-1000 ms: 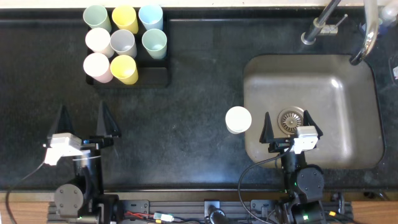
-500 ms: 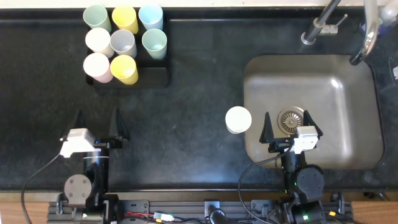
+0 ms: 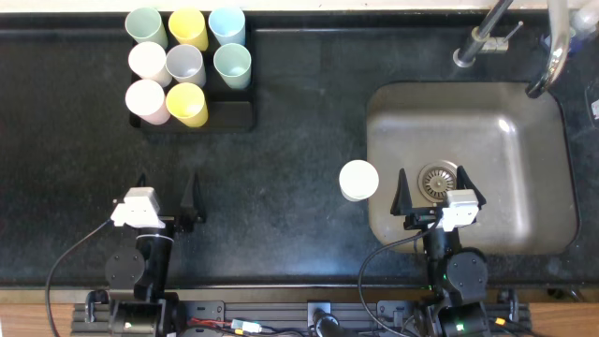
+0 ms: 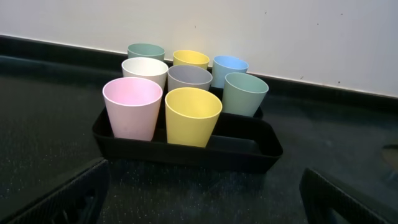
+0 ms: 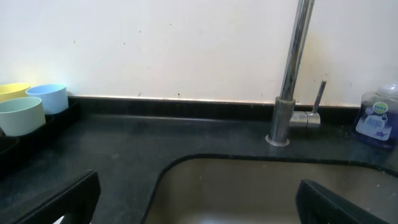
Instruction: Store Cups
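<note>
I read the loose white cup (image 3: 358, 180) as the one to store. It stands on the counter just beside the right gripper (image 3: 434, 190), off its left finger, axis vertical; I cannot tell if its mouth is up. The right arm is far nearer. Both grippers are spread wide and empty. Straight ahead of the left gripper (image 3: 168, 189) sits the black rimmed tray (image 4: 186, 152) with 8 smooth, tapered pastel cups and 1 free corner. The counter is dark speckled stone, and the sink (image 3: 505, 122) is brushed steel.
</note>
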